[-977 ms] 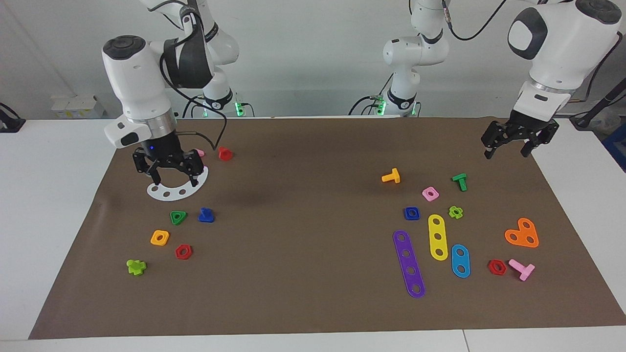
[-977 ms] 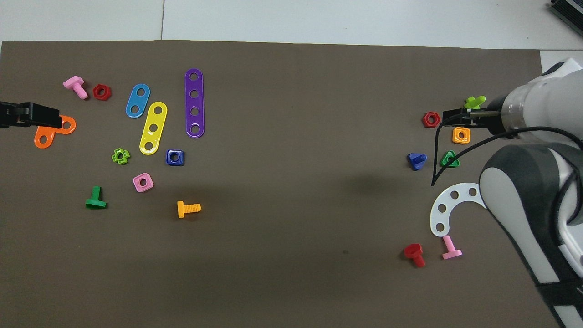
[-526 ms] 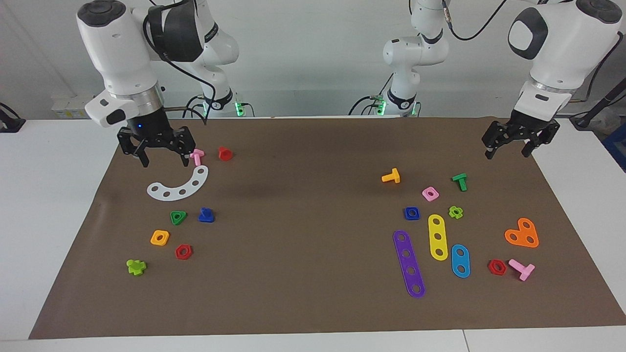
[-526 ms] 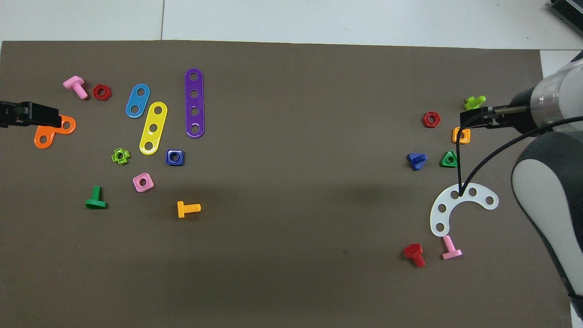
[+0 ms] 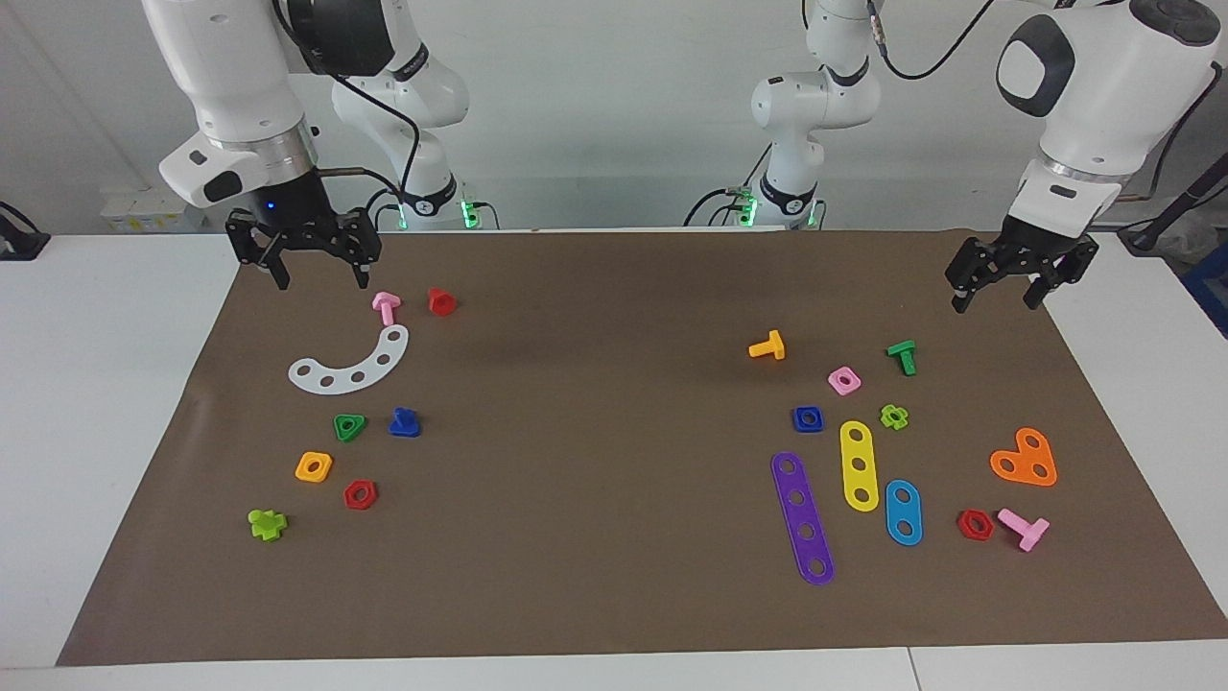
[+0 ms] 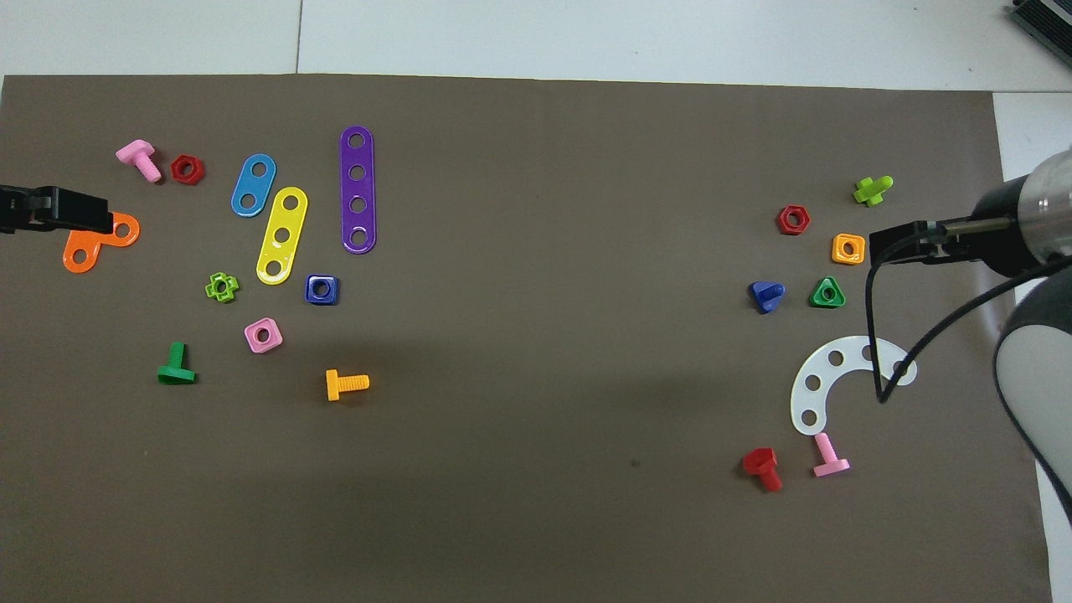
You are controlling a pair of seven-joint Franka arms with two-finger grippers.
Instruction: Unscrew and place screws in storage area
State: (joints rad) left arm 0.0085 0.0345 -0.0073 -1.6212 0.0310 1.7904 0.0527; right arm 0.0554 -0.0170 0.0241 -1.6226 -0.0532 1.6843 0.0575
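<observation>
Blue screw (image 5: 404, 422) lies on the brown mat (image 5: 614, 288), just beside the green triangular nut (image 5: 349, 426), toward the right arm's end of the tabletop. Orange square nut (image 5: 314, 466) and red hex nut (image 5: 360, 494) sit a bit farther from the robots (storage patch is among these three). Right claw (image 5: 318, 271) is raised over the mat near the orange and green nuts, jaws spread wide, holding nothing. Left claw (image 5: 995, 295) hangs over the opposite end of the mat, also wide apart and empty.
</observation>
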